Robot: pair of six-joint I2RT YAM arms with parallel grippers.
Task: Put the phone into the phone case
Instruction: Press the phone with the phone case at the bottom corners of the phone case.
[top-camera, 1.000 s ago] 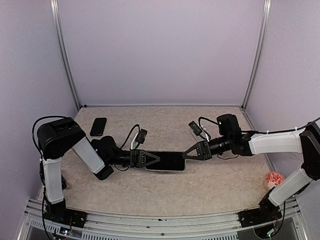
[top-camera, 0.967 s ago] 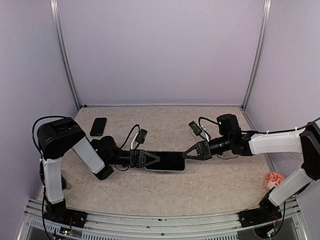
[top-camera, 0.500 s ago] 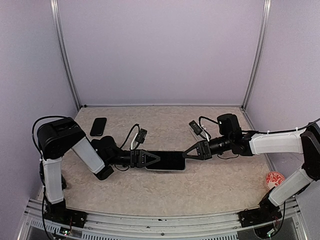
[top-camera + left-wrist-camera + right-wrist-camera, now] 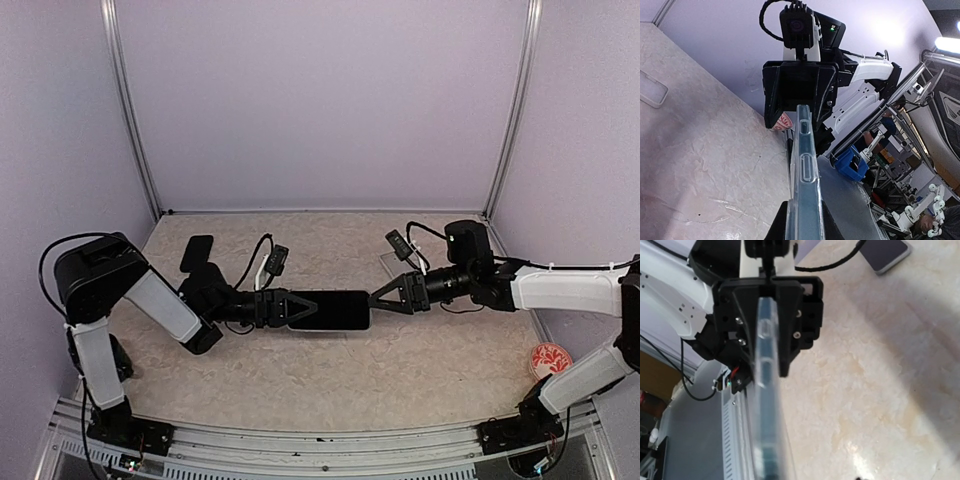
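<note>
- Marbled beige table (image 4: 400, 370), lilac walls; a spare black phone (image 4: 197, 251) lies back-left, and a loose clear shell (image 4: 651, 89) lies flat.
- Left gripper (image 4: 305, 309) is clamped on one end of the phone (image 4: 335, 310), over the table's middle.
- Right gripper (image 4: 378, 297) sits at the other end; its jaws are opening.
- Phone case (image 4: 804, 170): a clear rim with moulded button bumps, wrapping the held phone's edge.

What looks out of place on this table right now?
Nothing is spilled or broken. The phone hangs above the table, pinched by the left claw, with the right claw at its other end. A second black phone lies apart at back left.
</note>
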